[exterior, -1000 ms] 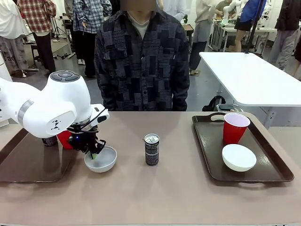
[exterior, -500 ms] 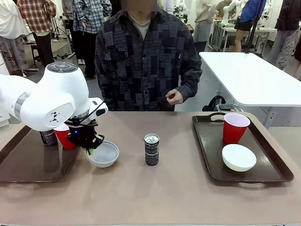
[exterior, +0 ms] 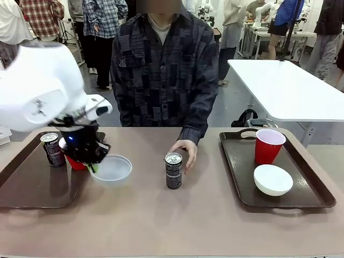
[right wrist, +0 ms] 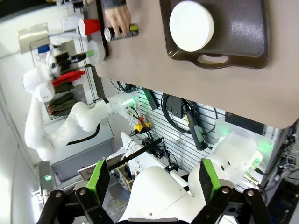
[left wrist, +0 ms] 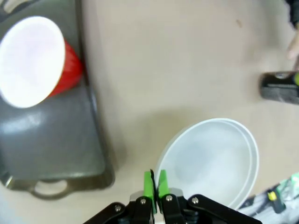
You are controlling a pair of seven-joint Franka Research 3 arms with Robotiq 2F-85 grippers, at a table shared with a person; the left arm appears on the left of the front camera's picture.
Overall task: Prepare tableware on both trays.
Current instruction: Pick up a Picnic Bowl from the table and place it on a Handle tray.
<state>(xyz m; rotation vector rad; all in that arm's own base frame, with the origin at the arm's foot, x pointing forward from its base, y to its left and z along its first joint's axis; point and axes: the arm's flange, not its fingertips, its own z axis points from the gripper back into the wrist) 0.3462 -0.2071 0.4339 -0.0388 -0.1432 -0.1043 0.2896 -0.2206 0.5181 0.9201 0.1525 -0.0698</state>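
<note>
While the left gripper (left wrist: 155, 181) is clamped shut on the rim of the left bowl (left wrist: 210, 158), its green pads meet with only the thin rim between them. In the wrist view, the left cup (left wrist: 32, 60) stands at upper left of the frame, on the left tray (left wrist: 56, 140) near its edge. In the front view, the held bowl is at lower left of centre, just beside that tray's right edge; motion blur makes it unclear whether the bowl touches the table. The left can (exterior: 52, 149) stands upright on the tray's far part. The centre can (exterior: 173, 170) stands upright on the bare table at mid-frame, with the person's hand (exterior: 185, 150) just behind it. On the right tray (exterior: 236, 180), at the right of the frame, the right cup (exterior: 267, 145) stands upright at the far end. The right bowl (exterior: 273, 179) lies nearer the camera, apart from the cup. The right gripper (right wrist: 153, 182) has its jaws spread wide with nothing between them.
</note>
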